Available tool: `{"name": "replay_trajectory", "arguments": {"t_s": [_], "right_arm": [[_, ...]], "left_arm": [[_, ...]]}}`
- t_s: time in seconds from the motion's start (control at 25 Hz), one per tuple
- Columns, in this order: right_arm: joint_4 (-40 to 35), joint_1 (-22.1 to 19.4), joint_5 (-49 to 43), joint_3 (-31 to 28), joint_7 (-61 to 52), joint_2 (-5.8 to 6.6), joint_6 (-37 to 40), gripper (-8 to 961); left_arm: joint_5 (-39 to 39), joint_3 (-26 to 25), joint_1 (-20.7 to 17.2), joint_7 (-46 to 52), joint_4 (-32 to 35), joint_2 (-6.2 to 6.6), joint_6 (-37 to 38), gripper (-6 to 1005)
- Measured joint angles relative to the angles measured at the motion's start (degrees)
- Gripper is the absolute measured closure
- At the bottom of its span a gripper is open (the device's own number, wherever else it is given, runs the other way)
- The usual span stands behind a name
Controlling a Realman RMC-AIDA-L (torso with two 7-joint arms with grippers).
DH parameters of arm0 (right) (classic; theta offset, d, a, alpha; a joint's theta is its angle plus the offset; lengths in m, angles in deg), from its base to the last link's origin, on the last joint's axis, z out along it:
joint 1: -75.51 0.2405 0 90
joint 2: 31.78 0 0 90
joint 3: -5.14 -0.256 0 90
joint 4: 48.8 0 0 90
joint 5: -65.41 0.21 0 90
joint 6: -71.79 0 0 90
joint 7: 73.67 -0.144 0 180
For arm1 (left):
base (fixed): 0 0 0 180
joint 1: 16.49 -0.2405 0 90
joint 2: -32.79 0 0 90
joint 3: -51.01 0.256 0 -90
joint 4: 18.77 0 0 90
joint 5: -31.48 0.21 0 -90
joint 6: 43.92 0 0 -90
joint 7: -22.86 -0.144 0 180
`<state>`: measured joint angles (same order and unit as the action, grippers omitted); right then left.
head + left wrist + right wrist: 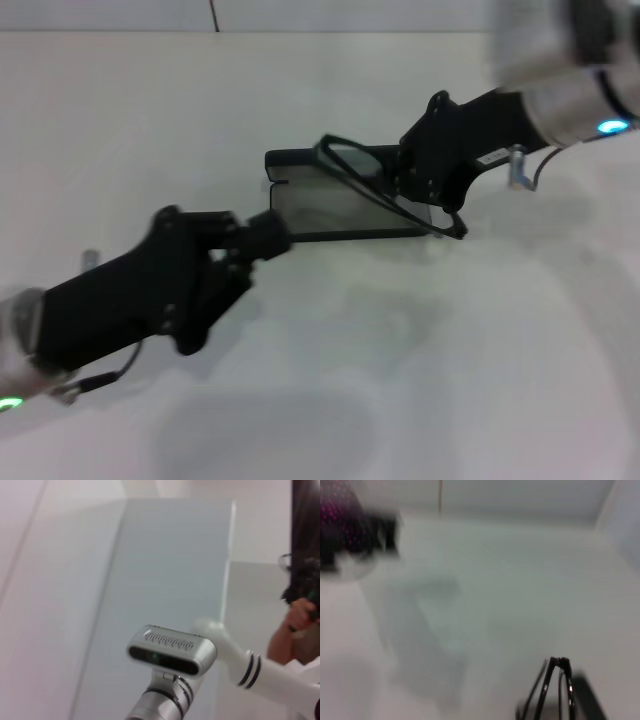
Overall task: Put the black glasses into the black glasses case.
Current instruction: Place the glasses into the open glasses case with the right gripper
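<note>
The black glasses case (345, 212) lies open in the middle of the table, grey lining up, with its lid (292, 160) raised at the far left. My left gripper (273, 232) reaches in from the near left and is shut in the air, short of the case. My right gripper (408, 183) comes from the far right and is shut on the black glasses (352, 160), holding them tilted just over the open case, with a temple arm (440, 226) trailing past its right end. The right wrist view shows the glasses frame (554, 687) and a piece of the case (587, 700).
The white table (400, 380) stretches all round the case. A thin red cable (214, 15) hangs at the far edge. The left wrist view points away from the table, at the robot's head camera (170, 650) and a person (300, 615).
</note>
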<state>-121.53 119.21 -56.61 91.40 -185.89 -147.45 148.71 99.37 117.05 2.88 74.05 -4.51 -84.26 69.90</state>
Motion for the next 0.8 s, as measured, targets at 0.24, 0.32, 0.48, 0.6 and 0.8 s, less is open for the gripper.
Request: {"name": "replay_trajectory", "arguments": {"t_s": [0.24, 0.32, 0.48, 0.6, 0.8], "right_arm": [[6.3, 12.7, -15.0, 12.1, -13.0, -0.49, -0.9, 865], [11.4, 16.7, -16.5, 17.3, -14.5, -0.52, -3.5, 865], [16.8, 22.0, -17.1, 24.6, -16.8, -0.53, -8.5, 866], [17.8, 23.3, -17.4, 26.5, -17.2, -0.52, -10.3, 866], [17.8, 23.2, -17.6, 29.1, -16.4, -0.51, -13.8, 866]], "left_arm": [[0.1, -1.3, -2.8, -0.5, 1.0, 0.69, 0.0, 958], [0.4, -1.3, -3.0, -0.7, 1.0, 0.47, -0.2, 958], [0.3, -1.4, -3.8, -0.8, 0.7, 0.35, -0.3, 958], [0.1, -1.4, -4.4, -0.8, 0.7, 0.30, -0.4, 958], [0.1, -1.5, -4.6, -0.9, 0.7, 0.30, -0.4, 958]]}}
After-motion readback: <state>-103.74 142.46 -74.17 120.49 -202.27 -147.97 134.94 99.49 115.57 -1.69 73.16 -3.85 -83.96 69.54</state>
